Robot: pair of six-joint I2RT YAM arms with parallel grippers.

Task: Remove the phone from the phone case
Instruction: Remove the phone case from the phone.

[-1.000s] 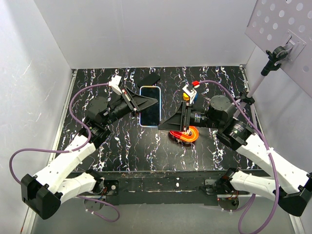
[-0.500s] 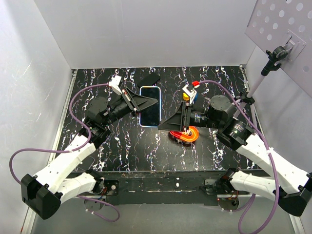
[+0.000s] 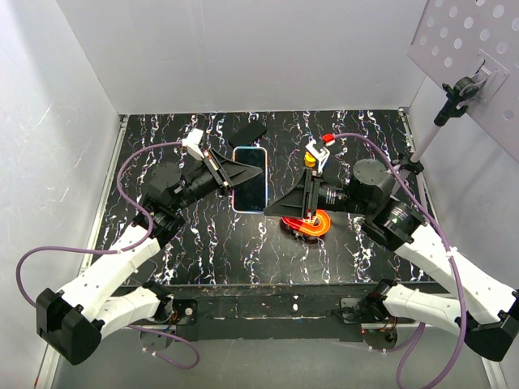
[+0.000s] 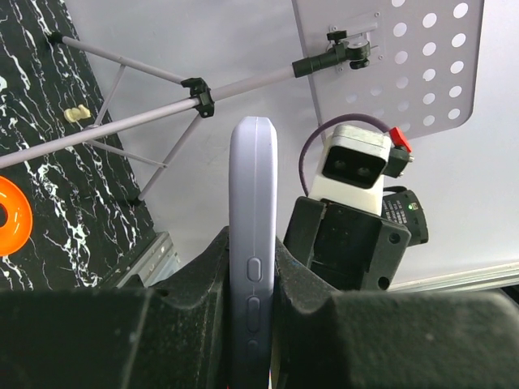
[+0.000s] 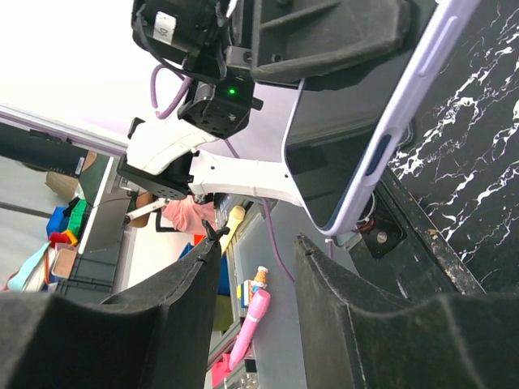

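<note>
Clamping the phone across its two faces, the left gripper holds it above the tabletop, near the middle of the table, dark screen upward in the overhead view. The left wrist view shows the phone's lavender side, with two buttons, pinched between the fingers. Whether that lavender rim is the case cannot be told. The right gripper is released, fingers apart with nothing between them, just beside the phone's near right corner. An orange ring lies beneath the right wrist. A black object lies by the far edge.
</note>
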